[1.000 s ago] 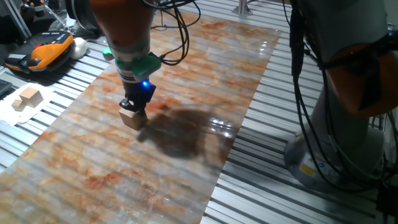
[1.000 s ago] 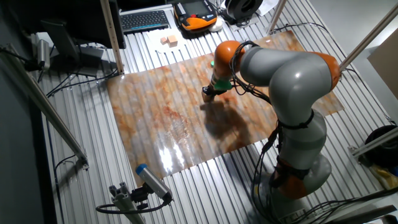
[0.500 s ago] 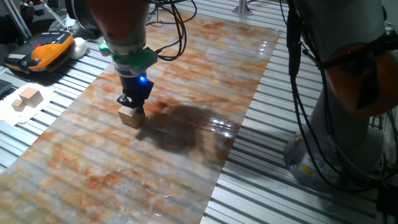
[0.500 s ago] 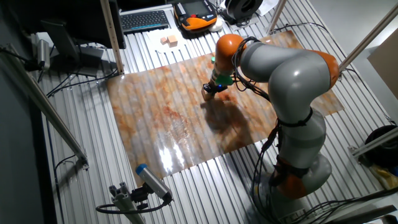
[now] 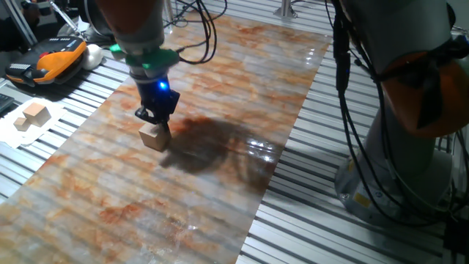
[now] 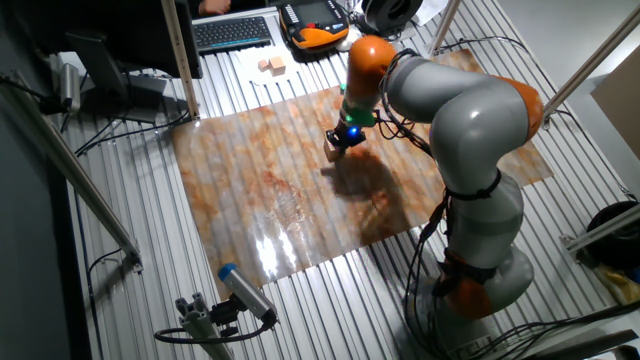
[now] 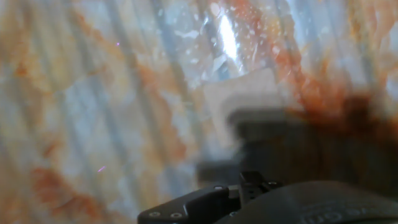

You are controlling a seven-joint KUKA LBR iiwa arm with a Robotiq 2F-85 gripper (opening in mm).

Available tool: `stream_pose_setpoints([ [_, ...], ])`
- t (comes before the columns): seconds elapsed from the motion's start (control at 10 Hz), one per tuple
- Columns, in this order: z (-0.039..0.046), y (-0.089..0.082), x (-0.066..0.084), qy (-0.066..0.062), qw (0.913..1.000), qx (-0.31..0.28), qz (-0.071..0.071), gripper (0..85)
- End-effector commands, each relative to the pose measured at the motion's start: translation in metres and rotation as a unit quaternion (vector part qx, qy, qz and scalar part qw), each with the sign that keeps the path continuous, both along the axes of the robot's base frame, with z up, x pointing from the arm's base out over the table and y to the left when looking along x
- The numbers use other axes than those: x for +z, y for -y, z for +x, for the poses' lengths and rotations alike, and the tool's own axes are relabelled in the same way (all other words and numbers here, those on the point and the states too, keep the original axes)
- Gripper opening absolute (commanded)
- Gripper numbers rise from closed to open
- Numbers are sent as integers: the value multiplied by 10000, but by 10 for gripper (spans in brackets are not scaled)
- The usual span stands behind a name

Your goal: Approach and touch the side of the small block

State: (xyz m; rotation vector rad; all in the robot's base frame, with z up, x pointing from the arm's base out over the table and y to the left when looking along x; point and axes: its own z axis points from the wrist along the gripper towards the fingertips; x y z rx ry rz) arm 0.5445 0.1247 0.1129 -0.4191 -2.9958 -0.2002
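Note:
The small block (image 5: 154, 137) is a light-tan wooden cube standing on the marbled orange-grey mat (image 5: 220, 183). My gripper (image 5: 154, 119) hangs just above and slightly behind it, fingertips close to its top edge, with a blue light lit on the hand. The fingers look pressed together and hold nothing. In the other fixed view the block (image 6: 331, 151) sits just left of my gripper (image 6: 342, 141). In the hand view the block (image 7: 239, 99) is a pale blurred square beyond the dark blurred fingertips (image 7: 267, 134).
Pale wooden blocks (image 5: 33, 115) lie on white paper left of the mat; they also show in the other fixed view (image 6: 270, 65). An orange-black device (image 5: 51, 59) and a keyboard (image 6: 235, 33) lie beyond. The robot's base (image 5: 410, 161) stands right of the mat.
My gripper has risen a little, so it now hangs above the block instead of pressing low against it. The block has hardly moved.

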Motion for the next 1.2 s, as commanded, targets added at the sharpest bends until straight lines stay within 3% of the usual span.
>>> stream_pose_setpoints([
  [0.0, -24, -50, 82, -18, 10000, -34, 18, 0],
  [0.2, -40, -191, 267, 1, 9999, -117, -122, 0],
  [0.4, -9, -221, 362, -65, 9998, -177, -110, 0],
  [1.1, 38, -209, 344, -134, 9998, -176, -26, 0],
])
